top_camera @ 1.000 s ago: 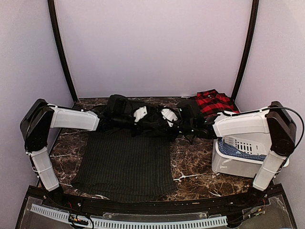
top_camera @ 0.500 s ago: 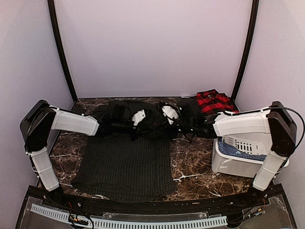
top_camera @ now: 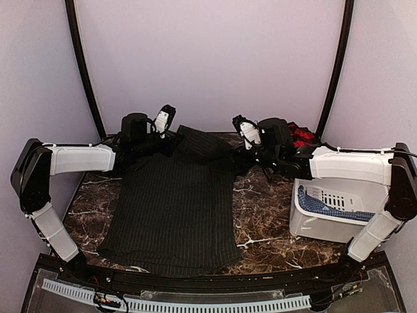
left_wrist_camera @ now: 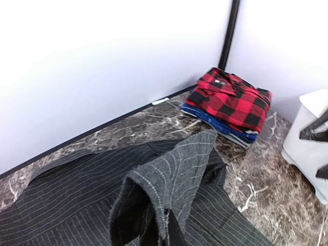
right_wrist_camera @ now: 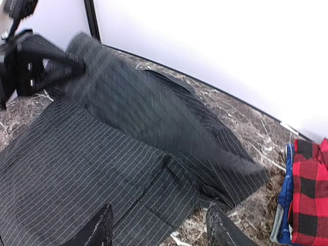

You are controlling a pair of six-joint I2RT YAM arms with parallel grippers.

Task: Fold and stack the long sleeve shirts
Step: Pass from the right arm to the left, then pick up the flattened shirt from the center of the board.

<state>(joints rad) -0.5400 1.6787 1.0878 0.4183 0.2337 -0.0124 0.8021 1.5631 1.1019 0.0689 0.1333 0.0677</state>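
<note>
The pinstriped shirt (top_camera: pixel 172 208) lies flat in the middle of the table (top_camera: pixel 260 222). Its top flap is pinched up by the left pincer (top_camera: pixel 163 121). The right pincer (right_wrist_camera: pixel 161 229) gapes, holding nothing. The plaid shirt (left_wrist_camera: pixel 230 100) sits folded at the back right. I'd lay that flap over taut, with no bunching.

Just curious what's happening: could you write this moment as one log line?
left hand: shut on charcoal shirt, raised | right hand: open above it | plaid shirt: folded, far right

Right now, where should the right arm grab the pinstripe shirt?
Likely the pinstripe shirt at its far-right corner, coming from the right over bare marble: that flap's edge lies free and pointed there. The right gripper is open nearby; the left gripper pinches the opposite end.
</note>
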